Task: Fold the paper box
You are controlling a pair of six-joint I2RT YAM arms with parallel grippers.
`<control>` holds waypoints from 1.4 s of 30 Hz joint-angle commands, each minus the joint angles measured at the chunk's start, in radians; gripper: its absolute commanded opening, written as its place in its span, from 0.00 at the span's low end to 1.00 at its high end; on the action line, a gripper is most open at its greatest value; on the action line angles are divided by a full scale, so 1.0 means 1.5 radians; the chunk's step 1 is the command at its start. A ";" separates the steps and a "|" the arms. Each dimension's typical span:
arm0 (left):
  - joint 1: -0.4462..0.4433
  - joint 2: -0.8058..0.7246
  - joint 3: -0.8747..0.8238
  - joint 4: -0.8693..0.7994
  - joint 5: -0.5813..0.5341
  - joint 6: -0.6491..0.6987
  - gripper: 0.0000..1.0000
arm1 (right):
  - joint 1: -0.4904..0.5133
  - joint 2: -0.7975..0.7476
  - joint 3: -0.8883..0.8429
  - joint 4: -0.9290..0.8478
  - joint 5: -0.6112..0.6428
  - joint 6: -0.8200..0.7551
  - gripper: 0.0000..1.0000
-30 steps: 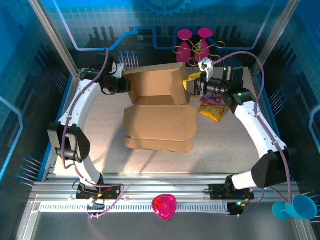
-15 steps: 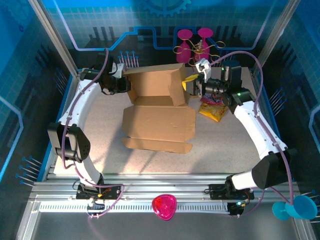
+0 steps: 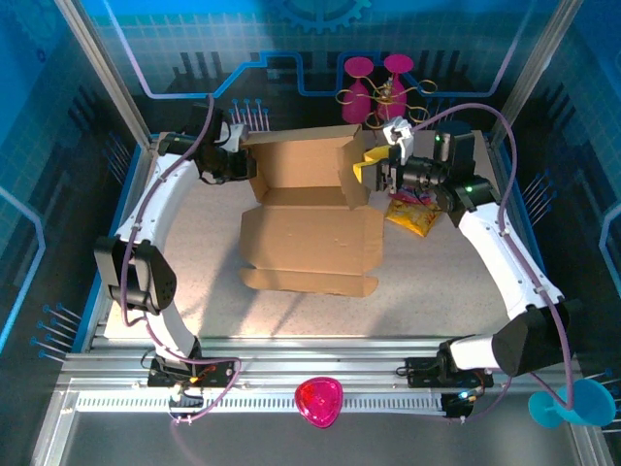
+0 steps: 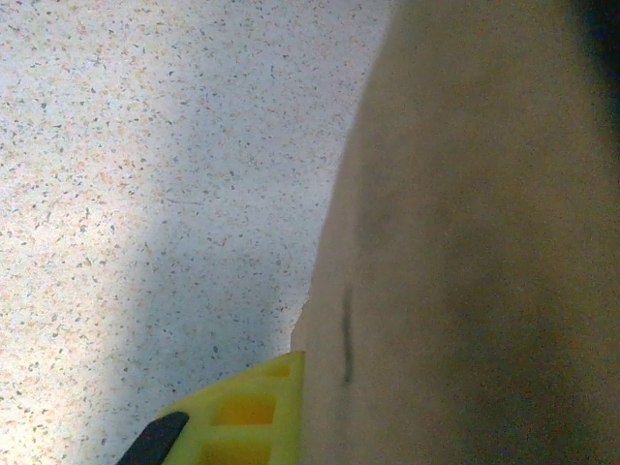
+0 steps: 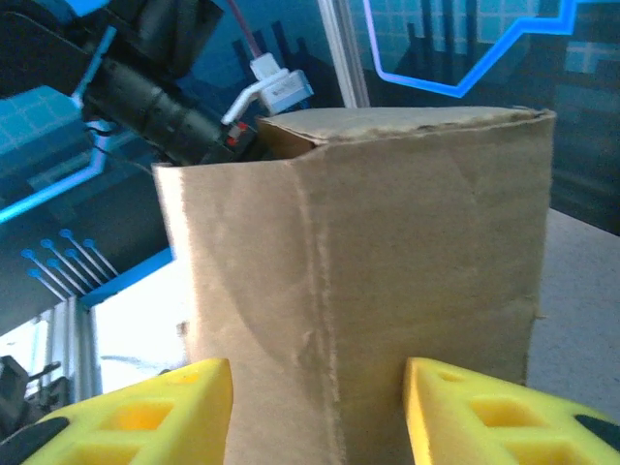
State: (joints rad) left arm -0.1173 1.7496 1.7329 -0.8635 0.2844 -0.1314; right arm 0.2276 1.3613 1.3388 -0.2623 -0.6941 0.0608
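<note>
The paper box [image 3: 310, 238] is brown cardboard; its flat lid panel lies toward me and its far half stands up as walls [image 3: 301, 160]. My left gripper [image 3: 241, 160] is shut on the left wall's top corner. In the left wrist view one yellow finger [image 4: 247, 412] presses against the cardboard [image 4: 465, 242], which hides the other finger. My right gripper [image 3: 373, 167] is at the box's right wall. In the right wrist view it stands open [image 5: 318, 412], its yellow fingers on either side of a creased corner of the wall [image 5: 358, 271], with nothing pinched.
A yellow and purple snack bag [image 3: 412, 212] lies on the table right of the box, under my right arm. Two pink glasses [image 3: 374, 85] stand at the back edge. A pink object [image 3: 318, 400] sits on the front rail and a blue cup [image 3: 574, 403] at the front right.
The right gripper's jaws opened slightly wider at the box's right wall. That wall now stands a little more upright. The left gripper kept its hold in place.
</note>
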 commanded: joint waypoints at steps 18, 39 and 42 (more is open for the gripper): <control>-0.016 -0.017 0.016 -0.008 0.009 -0.002 0.00 | 0.134 0.109 0.108 -0.014 0.527 -0.175 0.51; -0.019 -0.029 0.013 -0.016 -0.005 -0.014 0.00 | 0.165 0.192 0.168 -0.022 0.673 -0.109 0.00; -0.025 -0.031 0.016 -0.023 -0.016 -0.022 0.00 | 0.170 0.193 0.163 -0.026 0.716 -0.099 0.00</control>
State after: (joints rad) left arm -0.1295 1.7477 1.7329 -0.8909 0.2188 -0.1593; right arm 0.4599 1.6302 1.5642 -0.2768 0.3092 -0.1032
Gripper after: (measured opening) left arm 0.071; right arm 0.057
